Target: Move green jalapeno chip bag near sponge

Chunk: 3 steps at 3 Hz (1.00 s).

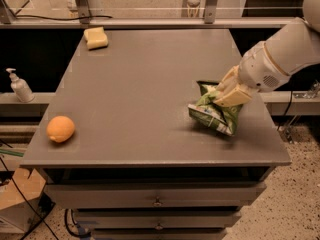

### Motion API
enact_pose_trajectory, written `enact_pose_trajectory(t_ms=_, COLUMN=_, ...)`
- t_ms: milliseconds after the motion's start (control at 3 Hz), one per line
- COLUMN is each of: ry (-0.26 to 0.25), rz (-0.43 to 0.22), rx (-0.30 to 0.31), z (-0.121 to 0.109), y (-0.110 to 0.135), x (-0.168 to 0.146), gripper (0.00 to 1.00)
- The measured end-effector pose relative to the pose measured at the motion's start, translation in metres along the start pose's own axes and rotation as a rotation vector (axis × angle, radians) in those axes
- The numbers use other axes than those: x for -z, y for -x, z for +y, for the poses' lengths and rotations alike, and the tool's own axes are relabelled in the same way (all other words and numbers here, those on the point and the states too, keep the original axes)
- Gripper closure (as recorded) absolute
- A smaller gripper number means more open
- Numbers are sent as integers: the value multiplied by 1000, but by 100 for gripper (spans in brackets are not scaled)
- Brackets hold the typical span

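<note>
The green jalapeno chip bag is at the right side of the grey table, crumpled and tilted up off the surface. My gripper is shut on the bag's upper part, with the white arm coming in from the right. The pale yellow sponge lies at the far left corner of the table, well away from the bag.
A round orange fruit sits near the table's front left edge. A soap dispenser bottle stands on a ledge left of the table. Drawers are below the tabletop and a rail runs along the back.
</note>
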<state>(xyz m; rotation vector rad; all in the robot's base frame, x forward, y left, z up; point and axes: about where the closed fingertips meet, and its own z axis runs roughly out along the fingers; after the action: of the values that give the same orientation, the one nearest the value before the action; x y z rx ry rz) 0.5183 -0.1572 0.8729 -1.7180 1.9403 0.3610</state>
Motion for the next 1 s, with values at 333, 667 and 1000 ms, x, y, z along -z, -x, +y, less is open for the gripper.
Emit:
enact_pose_trajectory(t_ms=333, ry=-11, rz=3, rx=66, z=-16, y=22, x=4, gripper=100)
enact_pose_trajectory(t_ms=667, ry=-21, rz=-61, rx=175, z=-42, y=62, x=13, gripper=100)
enact_pose_trajectory(t_ms=1000, ry=-54, rz=-190, rx=282, z=-69, y=102, x=28, gripper=100)
